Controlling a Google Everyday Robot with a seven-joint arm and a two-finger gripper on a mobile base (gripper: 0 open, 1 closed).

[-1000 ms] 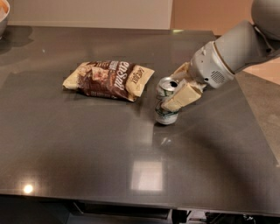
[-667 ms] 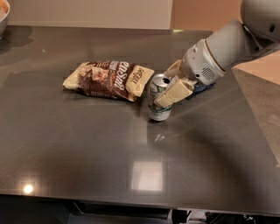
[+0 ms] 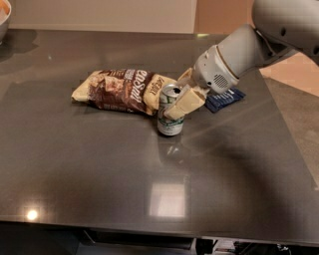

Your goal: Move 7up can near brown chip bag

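Observation:
The 7up can (image 3: 169,122) stands upright on the dark table, just right of the brown chip bag (image 3: 122,89), almost touching its cream right end. My gripper (image 3: 180,97) reaches in from the upper right and its cream fingers (image 3: 183,104) are open around the can's upper part. The bag lies flat, dark brown in the middle with white lettering.
A small dark blue flat packet (image 3: 227,98) lies right of the gripper, partly behind the wrist. The grey table (image 3: 99,174) ends at a front edge near the bottom. A bowl's rim (image 3: 3,15) shows at the top left corner. The arm (image 3: 259,40) spans the upper right.
My gripper has slid the can leftward across the table, bringing it right next to the bag's right end. The blue packet has come into view behind the wrist.

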